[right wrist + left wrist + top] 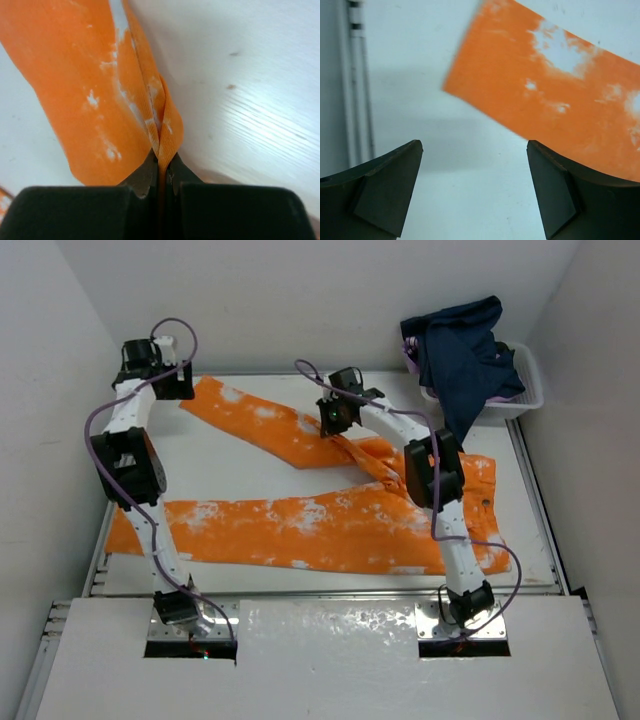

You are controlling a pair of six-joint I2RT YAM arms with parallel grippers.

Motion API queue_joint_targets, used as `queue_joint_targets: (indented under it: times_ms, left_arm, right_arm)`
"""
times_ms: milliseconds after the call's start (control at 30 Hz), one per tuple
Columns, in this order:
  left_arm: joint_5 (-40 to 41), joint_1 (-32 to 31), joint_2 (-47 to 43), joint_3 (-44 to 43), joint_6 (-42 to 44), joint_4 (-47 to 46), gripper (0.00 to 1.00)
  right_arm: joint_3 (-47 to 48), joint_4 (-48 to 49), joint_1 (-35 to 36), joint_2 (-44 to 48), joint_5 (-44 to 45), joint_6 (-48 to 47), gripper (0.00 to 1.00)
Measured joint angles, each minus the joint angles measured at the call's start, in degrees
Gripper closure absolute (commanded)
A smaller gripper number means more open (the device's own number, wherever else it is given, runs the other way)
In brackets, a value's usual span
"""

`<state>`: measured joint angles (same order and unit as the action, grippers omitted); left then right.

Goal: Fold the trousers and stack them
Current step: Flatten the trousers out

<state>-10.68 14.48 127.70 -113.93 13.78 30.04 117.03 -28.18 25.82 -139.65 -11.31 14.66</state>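
Navy clothing (462,348) drapes over a white basket (531,390), far right.

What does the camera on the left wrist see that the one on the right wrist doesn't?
Left wrist only: the left gripper open over the table, beside one leg end of the trousers. Right wrist only: the right gripper shut on a pinched fold of them. Both: orange cloth with white splotches on a white surface.
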Motion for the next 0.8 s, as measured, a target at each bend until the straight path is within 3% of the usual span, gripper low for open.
queue_joint_targets:
  times_ms: [100,233,300,400,500,533,633,800]
  left_arm:
    - [-1.5,2.9,-2.6,0.0,-1.6,0.0,0.17]
    - [-3.0,9.0,-5.7,1.5,-3.7,-0.3,0.18]
    - [-2.8,11.5,-7.5,3.5,-3.7,-0.2,0.18]
    - [-2.0,13.9,-10.1,7.8,-3.1,-0.3,0.18]
    - [-2.3,13.4,-11.5,11.2,-2.2,-0.1,0.19]
    - [-2.7,12.9,-11.6,12.0,-1.7,0.0,0.2]
    - [-3.7,11.4,-11.6,13.3,-0.6,0.5,0.21]
    - [-5.7,6.8,-11.2,13.2,1.1,1.2,0.21]
  right_arm:
    - [-4.7,0.8,1.7,6.7,8.3,-3.9,1.0]
    - [-16.1,5.3,7.9,20.4,16.1,-17.9,1.0]
    - [-20.1,6.6,14.8,25.0,17.4,-25.4,1.0]
    - [-20.6,5.6,27.6,24.0,16.2,-34.0,0.92]
    - [-20.5,3.0,37.3,18.6,12.1,-37.9,0.65]
    - [-20.5,1.4,39.0,17.3,10.2,-38.5,0.54]
    - [-20.7,-2.0,41.8,13.9,7.8,-38.5,0.34]
    - [-20.3,-3.5,39.2,14.9,8.9,-37.2,0.2]
